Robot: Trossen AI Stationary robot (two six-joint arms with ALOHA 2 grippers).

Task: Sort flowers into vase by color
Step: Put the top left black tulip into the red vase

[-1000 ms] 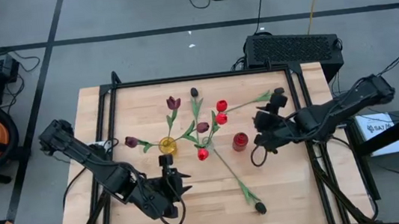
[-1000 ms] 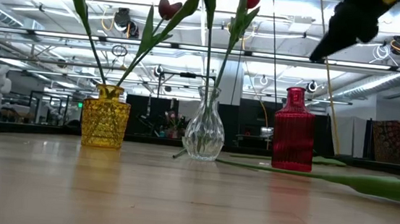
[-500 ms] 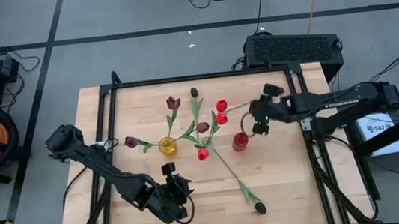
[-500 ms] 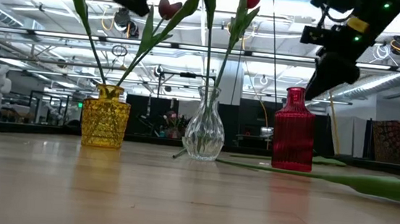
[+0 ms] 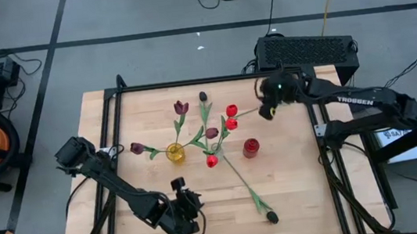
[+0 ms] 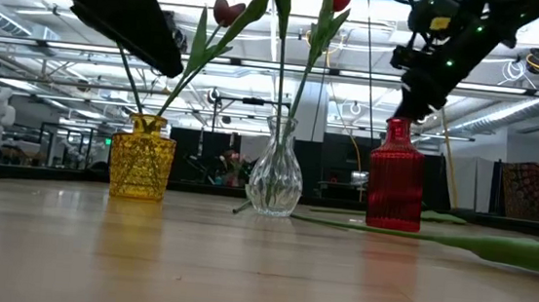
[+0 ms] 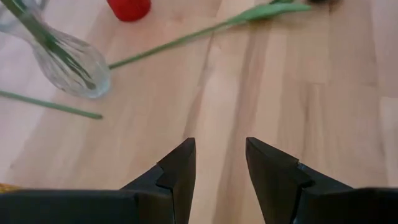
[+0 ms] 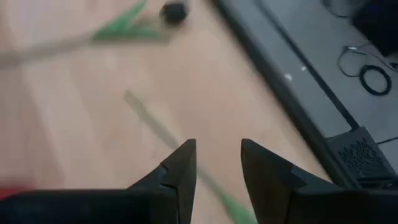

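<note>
right gripper open above loose flower, perhaps not touching

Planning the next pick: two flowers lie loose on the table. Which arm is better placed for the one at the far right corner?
The right gripper hovers beside that flower, fingers open. The left gripper waits at the table's near edge.

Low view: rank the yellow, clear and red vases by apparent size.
1. Red vase, tallest.
2. Clear vase and yellow vase: too alike to rank; the clear one is slightly taller, the yellow broader. Differing camera distances make all this unsure.
</note>
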